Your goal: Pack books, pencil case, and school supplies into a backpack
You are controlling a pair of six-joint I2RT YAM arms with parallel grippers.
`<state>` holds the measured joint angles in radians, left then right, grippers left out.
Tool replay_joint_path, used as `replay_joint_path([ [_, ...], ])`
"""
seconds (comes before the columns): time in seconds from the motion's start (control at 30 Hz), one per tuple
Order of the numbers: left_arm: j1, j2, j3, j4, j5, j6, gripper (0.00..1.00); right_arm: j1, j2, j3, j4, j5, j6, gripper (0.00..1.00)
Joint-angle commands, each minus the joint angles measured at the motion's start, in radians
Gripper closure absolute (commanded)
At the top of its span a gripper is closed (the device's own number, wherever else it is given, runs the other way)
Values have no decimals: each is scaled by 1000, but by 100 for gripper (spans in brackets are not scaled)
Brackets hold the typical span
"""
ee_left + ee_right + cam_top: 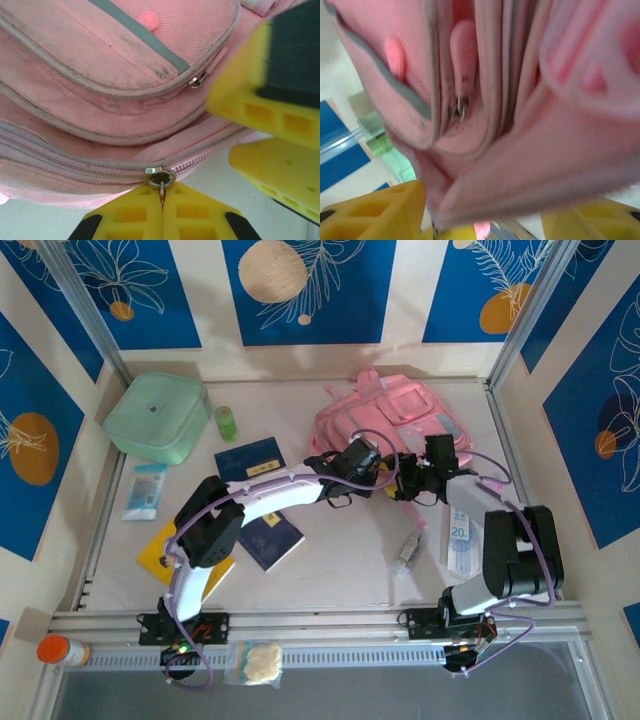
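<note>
1. Step in hand: unzipping the large soft pink fabric backpack, which lies at the back right of the table. Judging by the loose items, nothing is packed yet.
2. Left gripper: yellow fingers pressed together, pinching the small metal ring pull of the main zip. The grey zip track to its left looks closed.
3. Right gripper: fingers spread with a fold of backpack between them; can't tell if it bites the fabric.
4. Next move, as a judgement: draw the pull along the track while the right side steadies the bag. The soft fabric will likely bunch and drag.
5. In the way: both grippers sit just beside each other at the zip, so the pull's path is tight.
6. Waiting on the table:
   - thin dark navy book
   - second navy book
   - yellow book, partly under the left arm
   - small clear-grey piece
   - flat white and light-blue packet
7. Not for packing: mint-green square lidded box, small green bottle, teal packet.
</note>
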<state>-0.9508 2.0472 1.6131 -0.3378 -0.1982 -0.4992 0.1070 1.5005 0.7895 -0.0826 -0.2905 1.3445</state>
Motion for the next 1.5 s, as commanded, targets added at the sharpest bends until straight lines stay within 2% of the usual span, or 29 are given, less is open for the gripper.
replay_joint_path([
  [0.0, 6, -6, 36, 16, 5, -12, 100, 21, 58, 61, 49, 29, 26, 50],
  [0.1, 6, -17, 31, 10, 0, -16, 100, 41, 89, 98, 7, 37, -39, 67],
  [0.13, 6, -25, 24, 4, -6, -16, 100, 41, 89, 107, -18, 42, -85, 75],
  [0.2, 6, -42, 6, -12, -19, -1, 100, 40, 85, 126, -43, 29, -180, 84],
  [0.27, 6, -62, -27, -52, -60, 15, 100, 36, 70, 139, -104, 22, -292, 99],
  [0.43, 20, -166, -190, -97, -135, 42, 100, -66, -58, 94, -165, -69, -487, 100],
  [0.57, 58, -223, -300, -114, -107, 47, 100, -143, -82, 183, -352, -88, -666, 100],
  [0.67, 70, -234, -332, -79, -26, 48, 100, -188, -61, 222, -371, -86, -691, 100],
  [0.8, 66, -208, -297, -23, 115, 24, 100, -179, 43, 336, -416, -39, -730, 100],
  [0.9, 55, -192, -256, 9, 147, 7, 100, -192, 110, 394, -429, -60, -721, 88],
  [0.97, 54, -178, -229, 20, 164, -5, 100, -192, 107, 386, -414, -101, -699, 73],
  [1.07, 55, -168, -204, 21, 155, -13, 100, -178, 53, 341, -444, -88, -674, 51],
  [1.17, 56, -178, -210, 23, 135, 8, 100, -198, -37, 252, -478, -60, -588, 35],
  [1.23, 59, -185, -214, 24, 123, 16, 100, -184, -112, 141, -390, -106, -476, 27],
  [1.3, 61, -182, -207, 27, 125, 16, 100, -124, -149, 61, -303, -125, -350, 21],
  [1.47, 61, -178, -209, 37, 129, 9, 100, 9, -136, -35, -123, -93, -67, 21],
])
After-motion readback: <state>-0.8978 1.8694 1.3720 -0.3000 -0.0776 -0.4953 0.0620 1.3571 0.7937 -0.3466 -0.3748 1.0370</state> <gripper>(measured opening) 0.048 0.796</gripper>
